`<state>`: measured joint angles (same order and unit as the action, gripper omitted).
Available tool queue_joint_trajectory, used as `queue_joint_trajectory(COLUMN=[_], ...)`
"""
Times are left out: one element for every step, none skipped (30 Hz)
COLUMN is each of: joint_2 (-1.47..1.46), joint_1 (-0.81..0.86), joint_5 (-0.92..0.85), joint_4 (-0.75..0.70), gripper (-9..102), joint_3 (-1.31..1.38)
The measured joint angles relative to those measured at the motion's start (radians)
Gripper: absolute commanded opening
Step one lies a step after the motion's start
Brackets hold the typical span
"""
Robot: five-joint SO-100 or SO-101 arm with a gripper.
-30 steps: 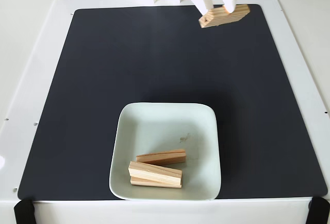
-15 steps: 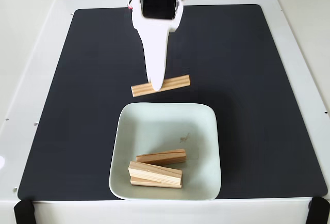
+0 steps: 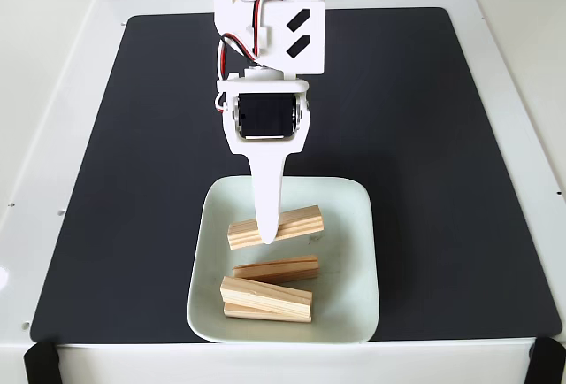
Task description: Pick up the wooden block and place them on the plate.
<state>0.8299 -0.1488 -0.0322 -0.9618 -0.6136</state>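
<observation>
- Held wooden block (image 3: 276, 226) was above the dark mat (image 3: 133, 136) half a second ago; now it's over the plate (image 3: 354, 251), frame centre.
- Gripper (image 3: 268, 235) fingers clenched on it, not let go.
- Three other blocks (image 3: 265, 297) lie in the plate's lower part; release looks next.

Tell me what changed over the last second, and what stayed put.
The hand carried one wooden block from the mat's far right edge down toward the camera; it now holds it, still gripped, over the plate. The three blocks already on the plate have not shifted, nor has the plate or black mat.
</observation>
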Motion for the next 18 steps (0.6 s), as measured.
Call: queue_joint_trajectory(joint_2=[-0.006,-0.006,-0.006,-0.006,-0.006,-0.006,-0.006,-0.006,-0.006,-0.002,0.0,0.008,0.02,0.037,0.057,0.08,0.103,0.121], joint_1=[0.0,0.0,0.0,0.0,0.0,-0.002,-0.002,-0.003,-0.006,-0.008,-0.011,-0.015,-0.017,-0.018,-0.02,-0.02,-0.02,-0.02], joint_5=[0.006,0.012,0.012,0.012,0.012,0.012,0.012,0.012,0.014,0.018,0.023,0.026,0.028,0.028,0.028,0.028,0.028,0.028], joint_4=[-0.002,-0.012,-0.025,-0.041,-0.066,-0.094,-0.124,-0.155,-0.184,-0.209,-0.225,-0.232,-0.232,-0.232,-0.225,-0.213,-0.196,-0.178], gripper=[-1,-1,-1,-1,-1,-1,-1,-1,-1,-1,-1,-1,-1,-1,-1,-1,-1,-1], joint_3=[0.015,0.026,0.035,0.043,0.043,0.043,0.043,0.043,0.043,0.043,0.043,0.038,0.026,0.005,-0.023,-0.054,-0.086,-0.114])
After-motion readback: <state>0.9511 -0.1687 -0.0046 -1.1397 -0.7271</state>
